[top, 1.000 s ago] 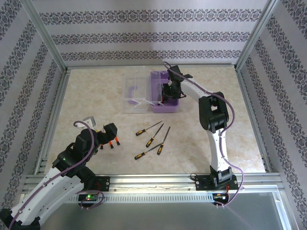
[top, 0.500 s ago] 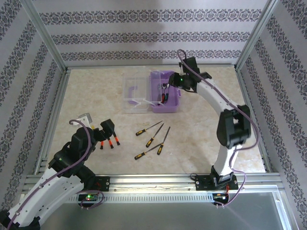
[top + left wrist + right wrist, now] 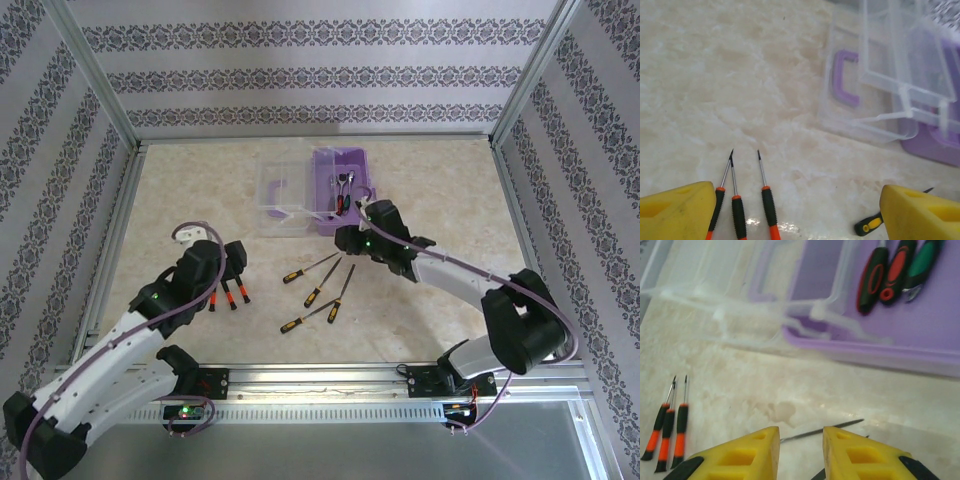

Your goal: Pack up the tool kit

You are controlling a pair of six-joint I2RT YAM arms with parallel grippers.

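From above, the tool kit (image 3: 335,160) sits at the far middle of the tabletop (image 3: 450,190). Its clear lid (image 3: 280,200) is swung open to the left, presumably so that tools can drop straight into the lilac base. A few tools (image 3: 345,190) already lie inside. Four yellow-handled screwdrivers (image 3: 311,295) are scattered near the centre, and three orange-handled screwdrivers (image 3: 230,296) lie side by side to their left. The left arm reaches up from the near left corner with its wrist tipped down. This puts the left end effector (image 3: 232,268) right over the orange trio. The right arm lies low and stretched out, its elbow far to the right. The right end effector (image 3: 343,240) is just in front of the kit's near wall.

In the left wrist view, the yellow fingers (image 3: 675,210) are spread wide, holding nothing. They straddle the three orange handles (a likely set-up for gathering them). The lid's purple handle (image 3: 845,75) shows beyond.

In the right wrist view, that end effector's fingers (image 3: 755,450) are only narrowly parted, with nothing between them. A bare screwdriver shaft (image 3: 820,430) lies on the tabletop just past the tips. Red-and-black and green handles (image 3: 880,275) rest in the base beyond.
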